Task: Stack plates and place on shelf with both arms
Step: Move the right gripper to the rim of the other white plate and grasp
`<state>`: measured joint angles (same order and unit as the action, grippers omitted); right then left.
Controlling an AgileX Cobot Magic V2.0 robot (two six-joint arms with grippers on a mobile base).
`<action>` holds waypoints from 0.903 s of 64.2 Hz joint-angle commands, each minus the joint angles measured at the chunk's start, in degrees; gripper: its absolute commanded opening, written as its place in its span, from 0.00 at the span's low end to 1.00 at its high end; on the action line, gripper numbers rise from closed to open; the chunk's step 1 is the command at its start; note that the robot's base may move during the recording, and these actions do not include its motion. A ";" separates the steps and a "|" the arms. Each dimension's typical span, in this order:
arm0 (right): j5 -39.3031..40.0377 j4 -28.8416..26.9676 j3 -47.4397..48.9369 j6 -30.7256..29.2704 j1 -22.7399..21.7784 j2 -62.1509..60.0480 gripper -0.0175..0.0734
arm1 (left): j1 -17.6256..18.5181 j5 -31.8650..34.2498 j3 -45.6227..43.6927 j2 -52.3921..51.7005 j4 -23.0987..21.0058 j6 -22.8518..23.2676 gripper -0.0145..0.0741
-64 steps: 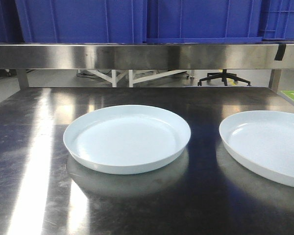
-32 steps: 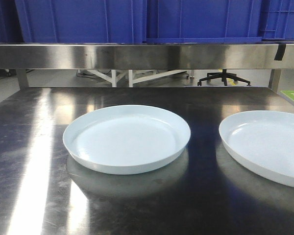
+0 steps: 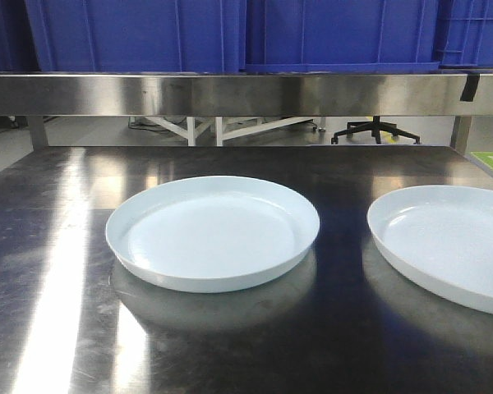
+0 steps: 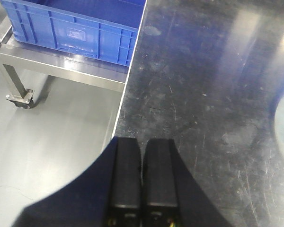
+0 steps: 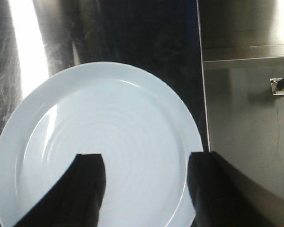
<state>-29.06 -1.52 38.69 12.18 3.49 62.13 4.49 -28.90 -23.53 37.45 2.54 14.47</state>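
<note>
**A:** Two plates lie on the table (image 3: 49, 246), well apart and not yet stacked. The left plate (image 3: 213, 232) sits near the middle. The right plate (image 3: 452, 246) is toward the right side, partly cut off by the border of the view.

**B:** And the grippers?

**A:** The right gripper (image 5: 144, 161) hangs over the right plate (image 5: 99, 142) with its fingers spread wide, grasping nothing. They do not touch the plate. The left gripper (image 4: 142, 175) has its fingers pressed together, also empty, above the table's left edge. A blue crate (image 4: 71, 28) stands on a cart beyond that edge.

**B:** What does the step need, then?

**A:** Most likely the right plate is to be picked up first. It is much wider than the open fingers, so the gripper cannot span it. It should pinch the rim, one finger inside and one outside below the lip.

**B:** What could go wrong?

**A:** The plate is glossy and the rim is low, so it may slip or tip. A firm pinch, a slow and level lift, and a low path toward the left plate seem wise. The left gripper should probably open and support the far rim.

**B:** And the shelf (image 3: 230, 94)?

**A:** It already carries blue bins (image 3: 140, 33). How much free room is there cannot be judged.
</note>
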 commanded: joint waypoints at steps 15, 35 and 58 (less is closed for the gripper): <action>2.03 0.08 2.01 -0.63 -0.19 -0.51 0.73 | 0.47 4.04 -1.65 -0.21 0.00 0.22 0.27; 4.91 2.02 1.98 -0.63 -5.73 4.37 0.62 | 0.47 4.04 -1.65 -0.21 0.00 0.22 0.27; 7.45 2.02 1.98 -0.63 -9.67 11.45 0.62 | 0.47 4.04 -1.65 -0.21 0.00 0.22 0.27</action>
<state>-24.83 0.00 38.69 12.18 -6.05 73.53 4.49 -28.90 -23.53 37.45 2.54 14.47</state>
